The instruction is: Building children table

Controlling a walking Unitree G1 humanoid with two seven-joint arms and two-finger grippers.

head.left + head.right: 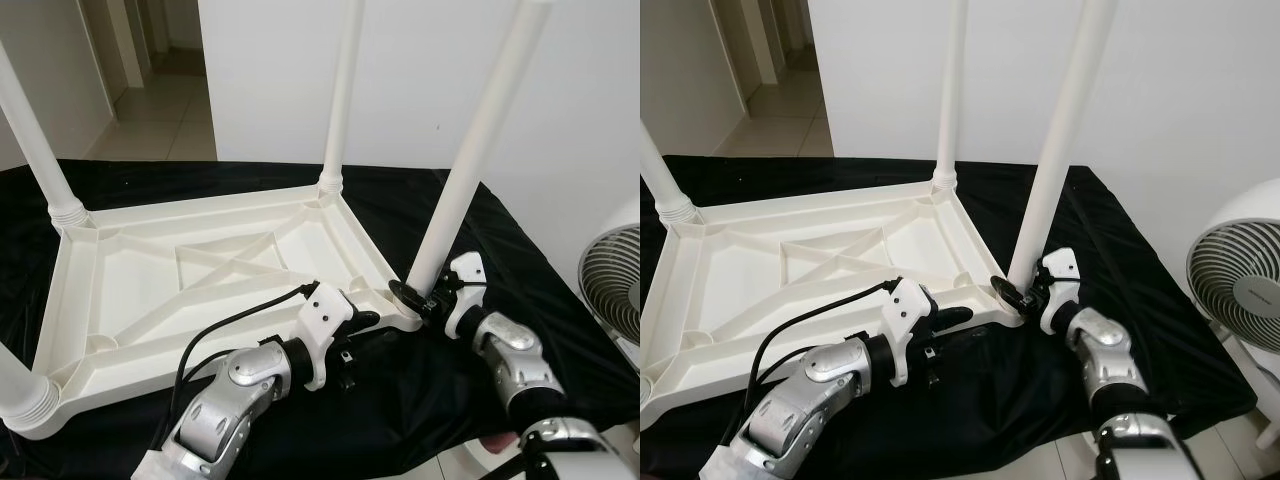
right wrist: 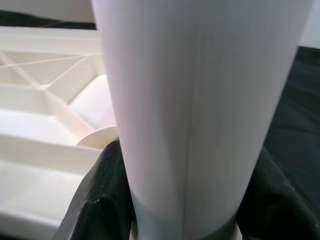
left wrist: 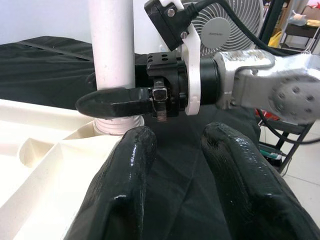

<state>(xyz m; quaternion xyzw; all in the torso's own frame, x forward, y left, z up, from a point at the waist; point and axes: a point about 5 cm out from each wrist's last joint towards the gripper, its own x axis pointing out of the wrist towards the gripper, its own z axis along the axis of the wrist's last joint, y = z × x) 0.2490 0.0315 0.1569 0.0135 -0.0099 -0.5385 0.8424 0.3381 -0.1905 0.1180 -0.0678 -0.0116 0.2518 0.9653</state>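
Black cloth [image 1: 500, 250] is spread over the low surface in a white-walled room, and on it the white moulded plastic tabletop [image 1: 140, 290] is laid upside down, its ribbed underside facing up. Four white tubular plastic legs are stood in its corner sockets; the far right leg [image 1: 340, 90] and the far left leg [image 1: 30, 130] rise upright, and the near right leg [image 1: 480, 140] is seen upright too, its long axis rising straight up from its socket at the near right corner. That leg is gripped at its base by the right gripper [image 1: 420, 297], whose black fingers [image 2: 95, 200] are clenched on either side of the tube just above the socket collar. The left gripper [image 1: 375, 320] is held just to the left of the same corner, beside the tabletop's near right edge, with its two black fingers [image 3: 125, 185] spread apart and grasping nothing. The coming move is judged to turn on the near right leg: the leg's base sits directly between the right gripper's fingers, so the right arm is the nearer one, and the tube already stands upright along the socket's axis. A white grilled fan [image 1: 615, 285] is stood at the far right, off the cloth.
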